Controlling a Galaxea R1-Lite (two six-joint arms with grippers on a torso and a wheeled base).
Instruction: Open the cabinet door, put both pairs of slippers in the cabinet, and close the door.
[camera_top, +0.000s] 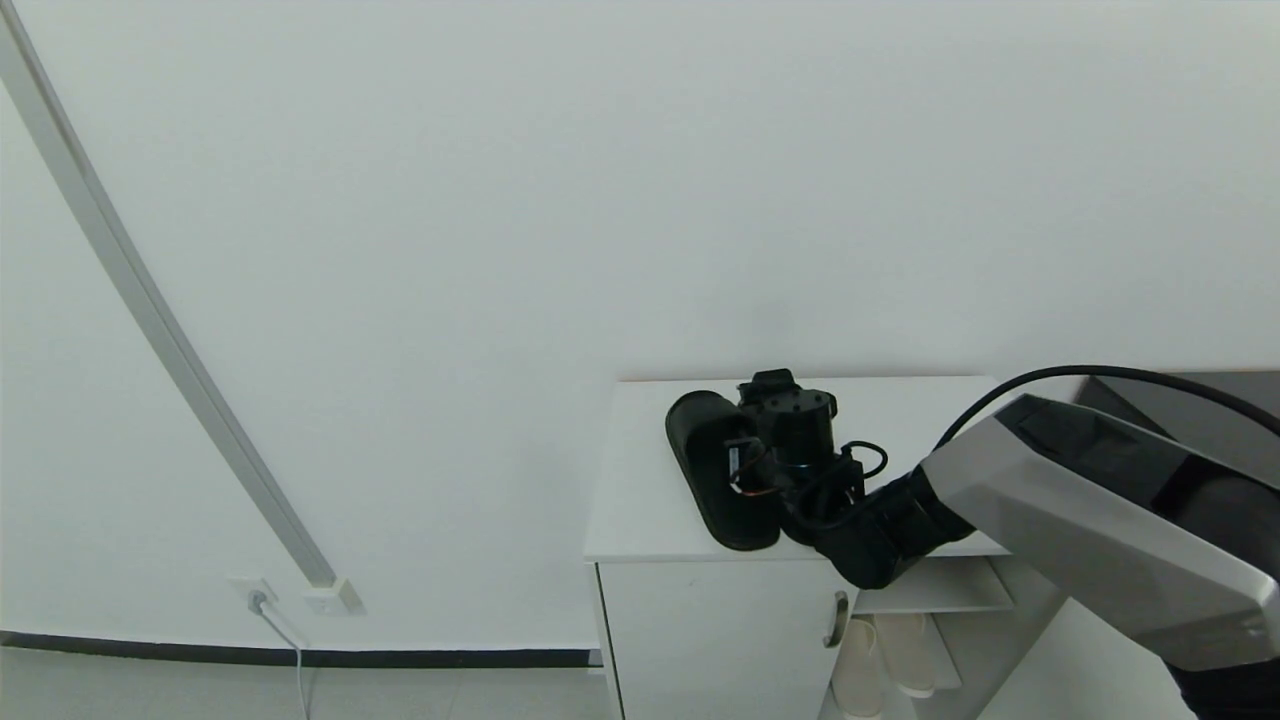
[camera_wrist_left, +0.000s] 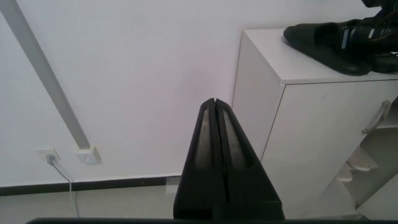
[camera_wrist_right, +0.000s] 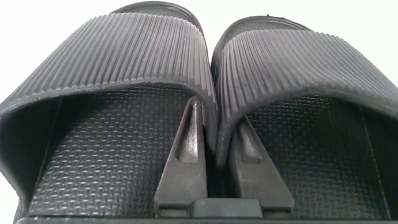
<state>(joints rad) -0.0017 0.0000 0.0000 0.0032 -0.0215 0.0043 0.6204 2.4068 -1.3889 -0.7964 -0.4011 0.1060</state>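
My right gripper (camera_wrist_right: 217, 117) has one finger inside each of the black slippers (camera_wrist_right: 124, 68), clamped on their touching inner strap walls atop the cabinet (camera_top: 640, 480). I'd lift straight up first, then swing toward 5 o'clock, where the open compartment holds the white slippers (camera_top: 880, 660), keeping the pair level. My left gripper (camera_wrist_left: 214, 106) hangs closed, out toward 8 o'clock beside the cabinet.

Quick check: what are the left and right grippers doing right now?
Left gripper: shut, holding nothing.
Right gripper: shut on the black slippers, one finger inside each, pinching their adjoining sides together.
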